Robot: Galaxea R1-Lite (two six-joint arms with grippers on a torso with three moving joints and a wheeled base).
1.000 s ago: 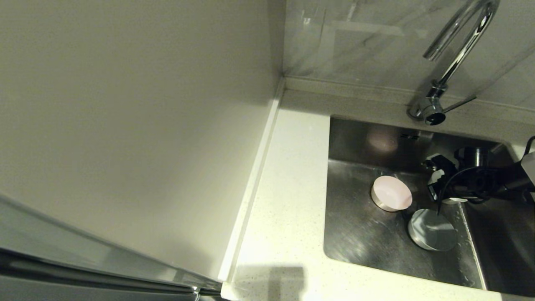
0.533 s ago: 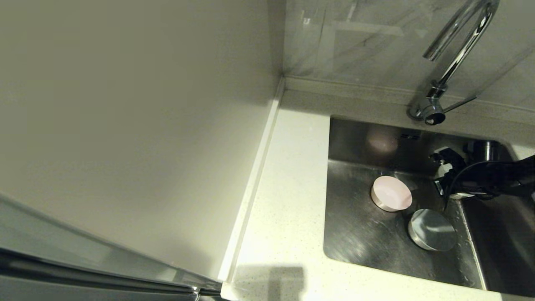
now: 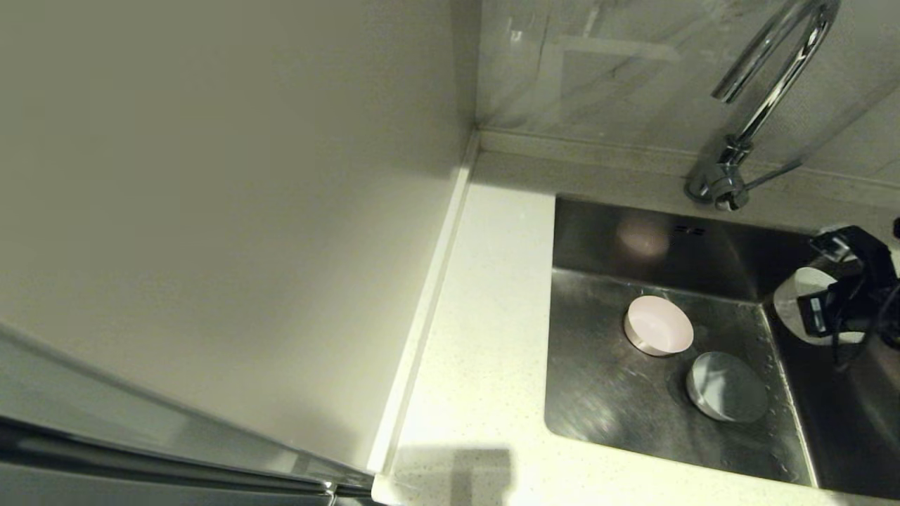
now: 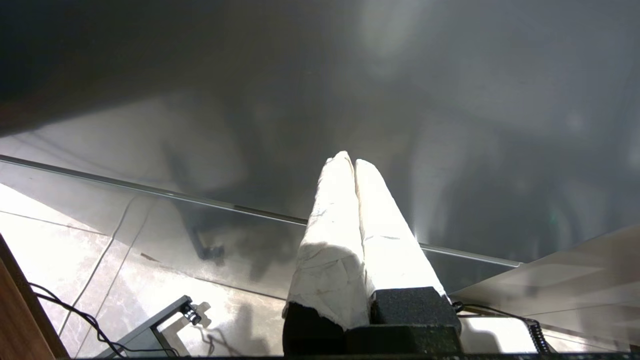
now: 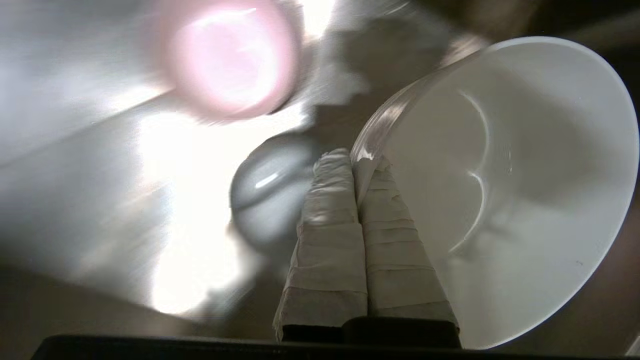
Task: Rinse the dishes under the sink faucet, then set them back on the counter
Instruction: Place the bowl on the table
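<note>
**White bowl pinched at the sink's right side**

We saw the right gripper (image 5: 355, 160) pinching the rim of the small white round bowl (image 3: 801, 299), tilted above the brushed steel sink (image 3: 605, 393). The pale pink bowl (image 3: 658, 325) and pale blue bowl (image 3: 726, 386) sat just beside each other on the basin floor. The chrome gooseneck faucet (image 3: 763, 98) stood behind. The left gripper (image 4: 354, 162), fingers pressed together, hung parked away from the white speckled counter (image 3: 485, 337).

Faucet (image 3: 766, 105) top cut off; pink bowl (image 5: 231, 60) blurred; right end effector (image 3: 819, 316) partly off-frame, prob.
</note>
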